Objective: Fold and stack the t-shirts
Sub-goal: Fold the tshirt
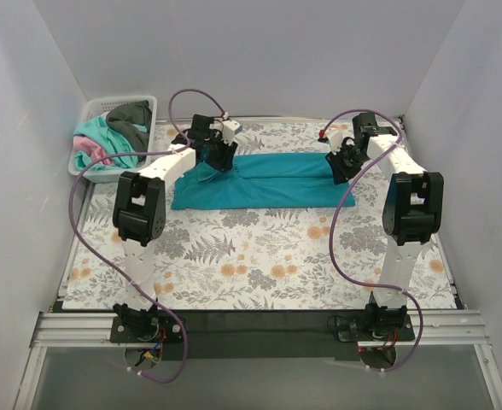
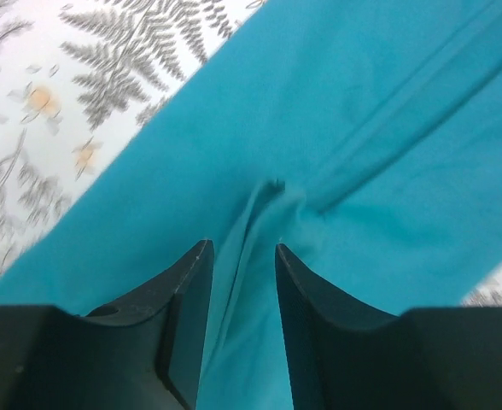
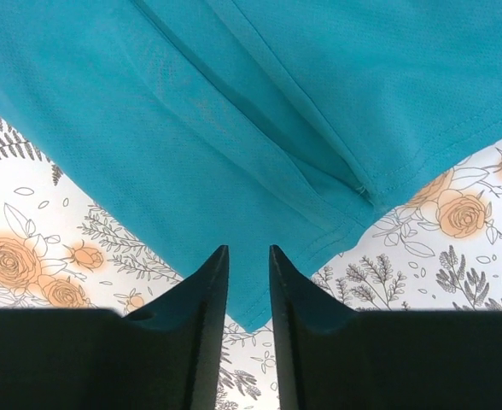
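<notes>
we see the teal-blue t-shirt (image 1: 268, 184) lying folded into a long band across the far middle of the floral worktop (image 1: 259, 256). the left tool (image 1: 219, 161) sits at the band's left end, part open above a raised ridge of the cloth that shows between its fingers (image 2: 187, 290). the right tool (image 1: 343, 166) is at the band's right end, its fingers (image 3: 204, 290) nearly together with a corner of the cloth showing in the narrow gap; we cannot tell whether it grips. at the far left a white basket (image 1: 89, 111) holds the mint-green t-shirt (image 1: 93, 137), the pink t-shirt (image 1: 93, 155) and the dark grey t-shirt (image 1: 131, 115), all crumpled.
</notes>
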`<action>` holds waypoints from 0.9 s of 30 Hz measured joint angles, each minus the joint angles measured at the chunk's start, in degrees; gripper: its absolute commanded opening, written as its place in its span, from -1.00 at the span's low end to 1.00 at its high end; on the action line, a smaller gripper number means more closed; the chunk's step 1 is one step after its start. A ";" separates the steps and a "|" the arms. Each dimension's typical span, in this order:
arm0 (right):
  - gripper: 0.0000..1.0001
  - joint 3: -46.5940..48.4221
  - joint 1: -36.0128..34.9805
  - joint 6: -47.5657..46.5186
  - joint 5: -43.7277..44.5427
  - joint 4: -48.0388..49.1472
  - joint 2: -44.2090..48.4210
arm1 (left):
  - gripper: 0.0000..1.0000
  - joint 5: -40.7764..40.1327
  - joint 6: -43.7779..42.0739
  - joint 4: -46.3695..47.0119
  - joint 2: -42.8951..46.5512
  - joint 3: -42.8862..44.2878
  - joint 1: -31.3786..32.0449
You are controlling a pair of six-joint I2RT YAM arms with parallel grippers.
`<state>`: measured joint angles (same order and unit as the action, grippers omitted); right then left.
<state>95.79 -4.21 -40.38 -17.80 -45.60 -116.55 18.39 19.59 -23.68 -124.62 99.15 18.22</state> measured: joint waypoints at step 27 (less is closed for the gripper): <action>-0.63 0.13 -0.85 1.29 -1.44 -0.61 -5.25 | -0.49 -3.91 11.06 0.57 7.19 -17.27 -4.46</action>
<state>95.92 -5.06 -39.09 -19.25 -46.22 -121.80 14.48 30.65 -23.11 -117.43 81.89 13.76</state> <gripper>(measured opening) 0.189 0.254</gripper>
